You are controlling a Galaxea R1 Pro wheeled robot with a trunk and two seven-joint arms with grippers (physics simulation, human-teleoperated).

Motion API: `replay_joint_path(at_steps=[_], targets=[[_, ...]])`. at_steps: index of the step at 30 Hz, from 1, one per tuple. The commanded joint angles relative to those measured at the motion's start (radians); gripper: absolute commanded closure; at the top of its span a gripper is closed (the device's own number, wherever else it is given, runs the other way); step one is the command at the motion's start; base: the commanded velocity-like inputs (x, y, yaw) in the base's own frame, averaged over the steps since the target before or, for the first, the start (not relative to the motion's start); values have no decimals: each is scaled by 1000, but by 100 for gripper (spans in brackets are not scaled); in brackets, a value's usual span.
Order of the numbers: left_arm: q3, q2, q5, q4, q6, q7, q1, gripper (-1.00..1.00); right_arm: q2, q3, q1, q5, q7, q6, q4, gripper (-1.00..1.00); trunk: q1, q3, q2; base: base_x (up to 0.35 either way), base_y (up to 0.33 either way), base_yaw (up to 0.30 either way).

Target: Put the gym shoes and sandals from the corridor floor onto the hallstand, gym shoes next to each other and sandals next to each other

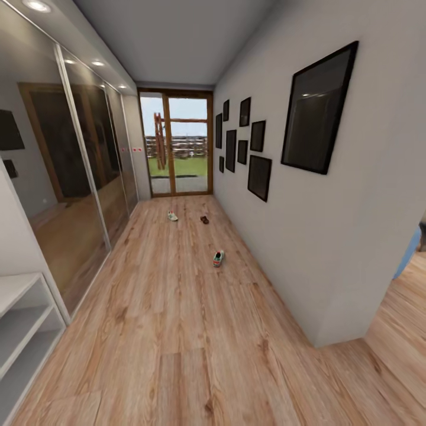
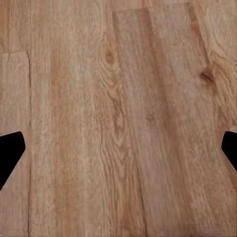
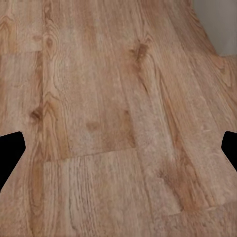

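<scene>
Fingertips of the left claw (image 2: pixel 118 150) at opposite edges of its wrist view, spread wide, nothing between them but bare planks of the corridor floor (image 2: pixel 118 98). Same for the right claw (image 3: pixel 118 150): fully parted, gripped nothing, looked down on wood grain with a sliver of pale wall base at one corner.

Outward from there, in the head view: hallstand (image 1: pixel 23 319) close by at the left edge, pale shelves stacked one above another, carried no footwear on the part in view. Beyond it, mirrored wardrobe doors (image 1: pixel 83 177) along the left wall. Well down the corridor, all on the floor and well apart from one another: nearer gym shoe (image 1: pixel 218 258), white with red and green touches, close to the right wall; farther gym shoe (image 1: pixel 172 216), near the middle of the floor; brown sandal (image 1: pixel 205 219), level with that farther shoe and to its right. Past them, wood-framed glass doors (image 1: pixel 177 145) at the far end.

Judged the task barely begun: nothing picked up, nothing racked, nothing paired, and a drive down the corridor needed before any grasp. Left to do: four pickups, four placements, two side-by-side arrangements.

Counted: two claws, both empty; two gym shoes; one brown sandal shape, too small to tell whether a single sandal or two lying together; one hallstand.
</scene>
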Motion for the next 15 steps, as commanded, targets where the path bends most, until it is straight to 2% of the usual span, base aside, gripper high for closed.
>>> replay_joint_path(at_steps=[1,6,10,15], targets=[[1,3,3,1,-3,0,-1,-100,0,0,-1,1,0,-3,1,-100,1,-1,0,334,0,33],[1,21,7,2,-3,-2,-1,-100,0,1,-1,1,-2,-3,1,-100,1,-4,0,337,0,116],[1,26,7,2,-3,-3,-1,-100,0,2,-1,0,-3,-3,1,-100,1,-8,0,339,0,166],[2,28,7,3,-3,-3,-1,-100,-1,1,-1,-1,-3,-3,-1,-100,1,-9,0,337,38,48]])
